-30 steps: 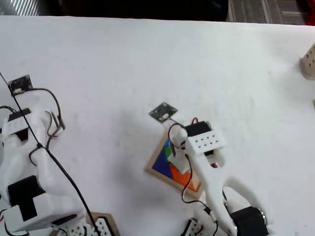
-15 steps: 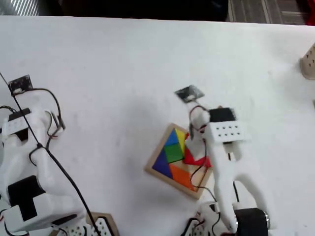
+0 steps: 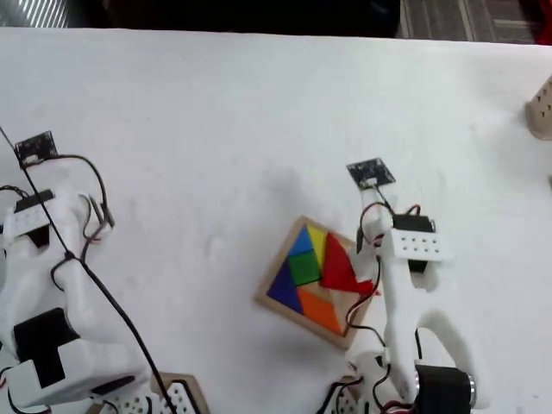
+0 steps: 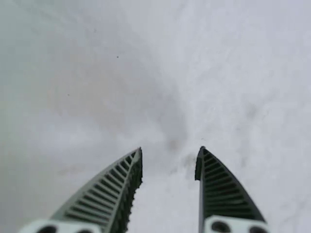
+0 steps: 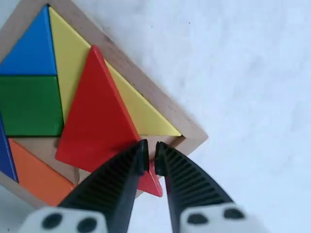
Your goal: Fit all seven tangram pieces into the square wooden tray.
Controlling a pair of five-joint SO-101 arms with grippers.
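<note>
Square wooden tray lying cornerwise on the white table, just beside the right arm. Seated in it are a light blue triangle, a yellow triangle, a green square, an orange piece and a dark blue triangle. The red triangle lies askew on top, overlapping the yellow triangle, with one corner poking out past the tray's edge. Right gripper: fingers drawn almost together with only a slit between them, tips at the red triangle's edge near that corner. Whether they pinch it cannot be told. Left gripper: fingers partly open, nothing between them, over bare table well apart from the tray.
</note>
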